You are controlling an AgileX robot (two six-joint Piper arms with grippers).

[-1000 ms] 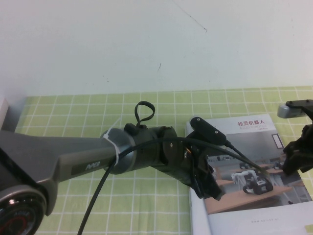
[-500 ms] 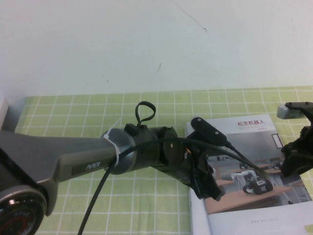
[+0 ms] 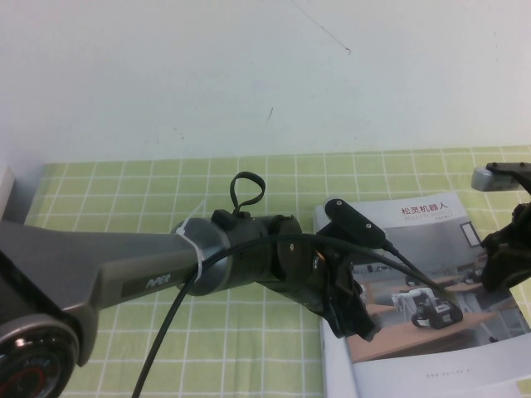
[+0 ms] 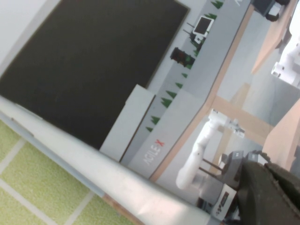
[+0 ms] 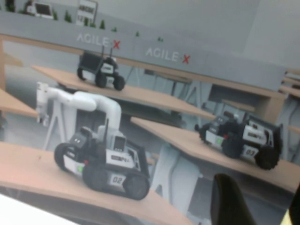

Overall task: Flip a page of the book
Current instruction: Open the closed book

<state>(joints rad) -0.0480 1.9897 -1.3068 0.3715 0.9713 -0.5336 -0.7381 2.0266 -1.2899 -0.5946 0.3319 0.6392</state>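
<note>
A plain white wall (image 3: 265,75) rises behind the green checked tablecloth (image 3: 124,186).

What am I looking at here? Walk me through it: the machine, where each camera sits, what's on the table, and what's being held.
This is a robot with two arms, each ending in a two-fingered gripper. The high view comes from a raised camera on the robot's own side. In it, the left gripper is low over the left edge of the book, and the right gripper hangs over the book's right edge. The book lies shut, cover up, on a green checked cloth. The other two pictures come from small cameras on each wrist, so both show the cover photo of small robots on wooden desks from very near. Two dark fingertips show in the right wrist view. Neither gripper visibly holds anything; no page is lifted yet.
</note>
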